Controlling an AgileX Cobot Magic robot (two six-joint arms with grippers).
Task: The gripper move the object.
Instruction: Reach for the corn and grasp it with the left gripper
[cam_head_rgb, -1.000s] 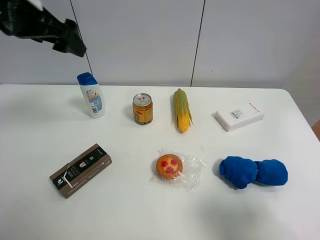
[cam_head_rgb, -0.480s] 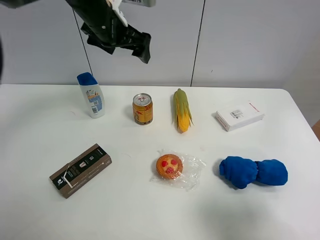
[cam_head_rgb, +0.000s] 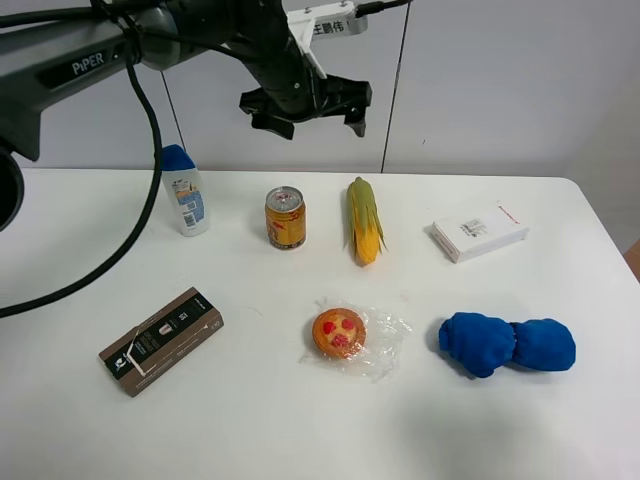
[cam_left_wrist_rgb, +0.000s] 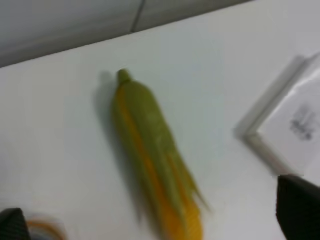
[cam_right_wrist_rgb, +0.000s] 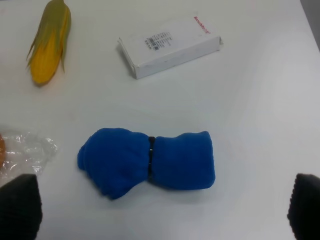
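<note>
The corn (cam_head_rgb: 365, 220) lies lengthwise on the far half of the table (cam_head_rgb: 80, 420), between the can (cam_head_rgb: 285, 217) and the white box (cam_head_rgb: 479, 231). Its green husk points far and its bare yellow kernels near, with free tabletop all round. The left gripper (cam_head_rgb: 310, 118) hangs above it, spread wide and empty, and the right gripper (cam_right_wrist_rgb: 162, 210) gapes wide too.

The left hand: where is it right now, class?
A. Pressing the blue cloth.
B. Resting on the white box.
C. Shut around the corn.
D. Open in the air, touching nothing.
D: the left hand hangs open in the air, up over the can and the corn, touching neither.
</note>
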